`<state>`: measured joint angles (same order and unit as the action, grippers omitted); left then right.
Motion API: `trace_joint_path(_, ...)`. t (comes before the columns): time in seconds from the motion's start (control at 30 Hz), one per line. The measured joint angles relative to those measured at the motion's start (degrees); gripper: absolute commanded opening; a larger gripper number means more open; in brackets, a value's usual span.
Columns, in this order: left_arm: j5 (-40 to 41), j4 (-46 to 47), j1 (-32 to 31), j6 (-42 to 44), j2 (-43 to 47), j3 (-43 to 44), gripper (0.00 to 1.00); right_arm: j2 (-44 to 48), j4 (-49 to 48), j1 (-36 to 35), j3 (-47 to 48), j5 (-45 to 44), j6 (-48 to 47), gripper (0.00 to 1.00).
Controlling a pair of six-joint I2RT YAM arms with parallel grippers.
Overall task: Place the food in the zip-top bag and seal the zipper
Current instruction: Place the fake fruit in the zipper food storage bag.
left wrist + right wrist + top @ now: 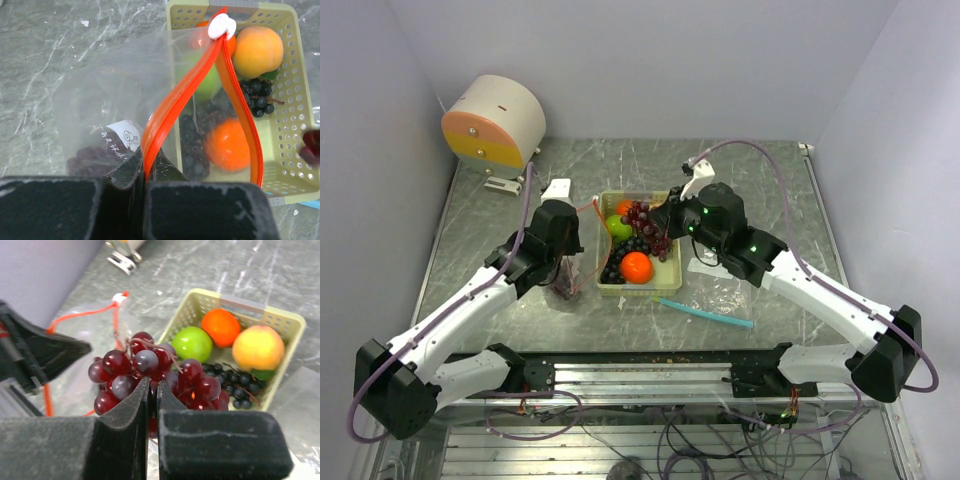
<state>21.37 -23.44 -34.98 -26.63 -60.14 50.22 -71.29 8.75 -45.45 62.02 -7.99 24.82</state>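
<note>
My left gripper (147, 167) is shut on the red-orange zipper (165, 110) of the clear zip-top bag (100, 100) and holds its mouth open beside the basket. Dark purple grapes (92, 157) lie inside the bag. My right gripper (152, 390) is shut on a bunch of red-purple grapes (150, 365), held above the basket near the bag's mouth (645, 215). The yellow-green basket (285, 322) holds a green fruit (192, 342), an orange fruit (220, 325), a peach-coloured fruit (257, 347) and small dark grapes (235, 382).
A round pink, yellow and white device (495, 125) stands at the back left, with a small white part (557, 188) near it. A teal strip (705, 312) lies on the table in front of the basket, by a clear plastic sheet (705, 268).
</note>
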Motion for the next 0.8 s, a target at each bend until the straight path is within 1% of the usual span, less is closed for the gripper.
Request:
trace_joint_path(0.17, -0.61, 3.69, 0.00, -0.39, -2.19, -1.22, 0.07, 0.87, -3.87, -0.02, 0.13, 4.35, 1.73, 0.00)
trace_joint_path(0.37, -1.05, 5.90, 0.00, -1.22, -2.71, -3.43, 0.07, 0.33, -8.79, 0.00, 2.27, 8.96, 4.48, 0.00)
trace_joint_path(0.6, -1.49, 6.93, 0.00, -2.23, -1.25, -5.25, 0.07, -3.15, -18.95, -0.13, 2.78, 12.96, 10.29, 0.00)
trace_joint_path(0.8, -1.77, 7.48, 0.00, -2.99, -0.15, -6.03, 0.07, -7.48, -23.54, -1.49, 4.87, 13.60, 12.83, 0.00)
